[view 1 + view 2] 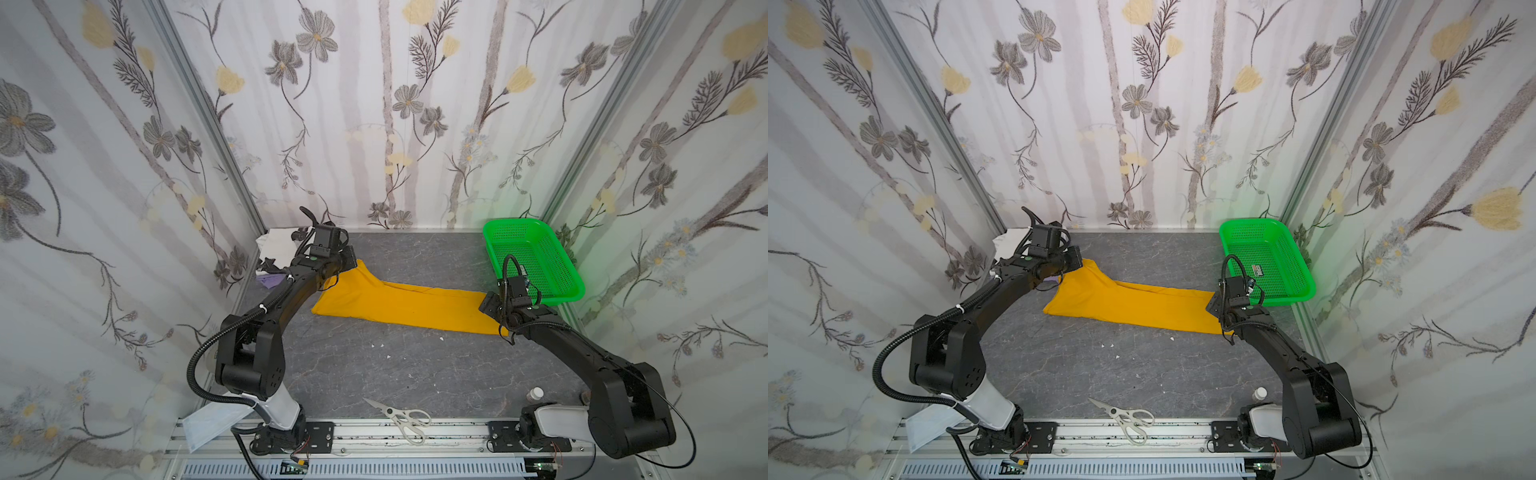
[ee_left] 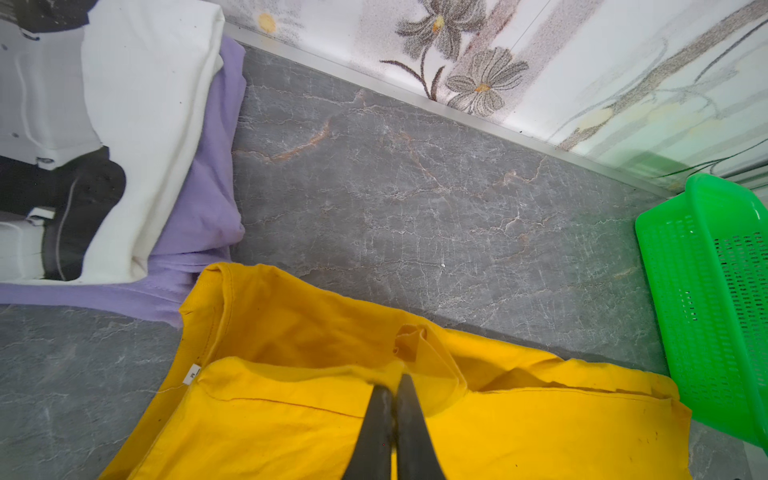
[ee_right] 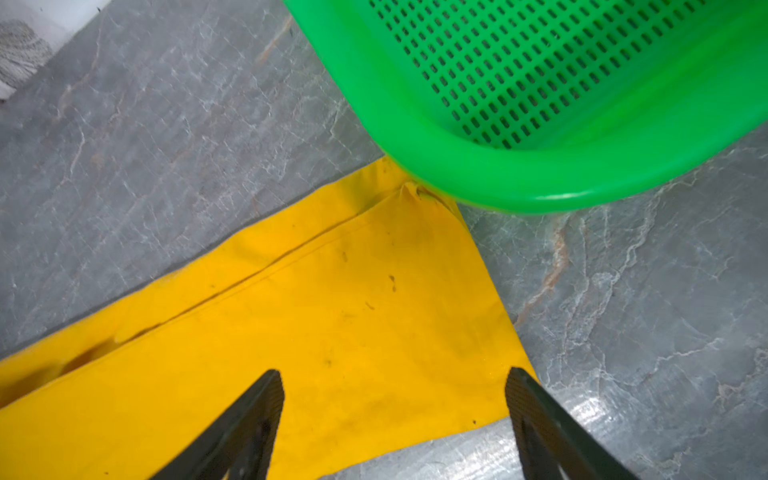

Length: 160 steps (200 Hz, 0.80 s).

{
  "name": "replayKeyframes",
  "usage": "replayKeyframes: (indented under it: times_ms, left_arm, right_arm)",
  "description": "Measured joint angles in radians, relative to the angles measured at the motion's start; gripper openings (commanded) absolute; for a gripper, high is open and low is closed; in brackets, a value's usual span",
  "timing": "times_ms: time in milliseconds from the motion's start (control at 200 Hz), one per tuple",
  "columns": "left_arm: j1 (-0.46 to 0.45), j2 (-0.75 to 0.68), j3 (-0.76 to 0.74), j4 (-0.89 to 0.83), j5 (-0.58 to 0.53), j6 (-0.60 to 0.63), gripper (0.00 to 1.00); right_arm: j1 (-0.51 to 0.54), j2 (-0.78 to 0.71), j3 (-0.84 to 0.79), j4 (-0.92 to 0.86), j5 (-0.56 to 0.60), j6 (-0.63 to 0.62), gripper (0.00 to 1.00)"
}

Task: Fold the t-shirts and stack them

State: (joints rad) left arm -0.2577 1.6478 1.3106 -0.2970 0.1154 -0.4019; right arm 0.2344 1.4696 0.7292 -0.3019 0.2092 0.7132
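pinching yellow shirt (image 1: 399,305) near collar with left jaws clamped | hovering right jaws wide apart over hem end | stretching along desk (image 1: 374,365), touching basket (image 3: 540,187) at hem corner | lying back-left: white shirt (image 2: 145,124) on lavender shirt (image 2: 208,199)

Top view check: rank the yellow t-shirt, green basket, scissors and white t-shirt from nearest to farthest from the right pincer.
From the open right pincer, as a top view shows it:
1. Yellow t-shirt: directly beneath it, mid-table.
2. Green basket: just behind it, back right.
3. Scissors: front edge, near the middle.
4. White t-shirt: back left corner.
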Motion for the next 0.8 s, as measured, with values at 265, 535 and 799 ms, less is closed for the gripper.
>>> replayKeyframes:
  times_ms: [265, 535, 799]
  left_arm:
    - [0.002, -0.048, -0.068, -0.001, 0.001, -0.014, 0.0]
    - [0.002, -0.178, -0.278, 0.008, -0.007, -0.048, 0.0]
    - [0.002, -0.191, -0.356, 0.008, -0.042, -0.085, 0.82]
  right_arm:
    - [0.0, -0.059, -0.042, 0.001, -0.063, -0.038, 0.86]
    - [-0.001, -0.085, -0.042, 0.002, -0.082, -0.076, 0.86]
    - [0.006, -0.09, -0.064, 0.008, -0.104, -0.096, 0.88]
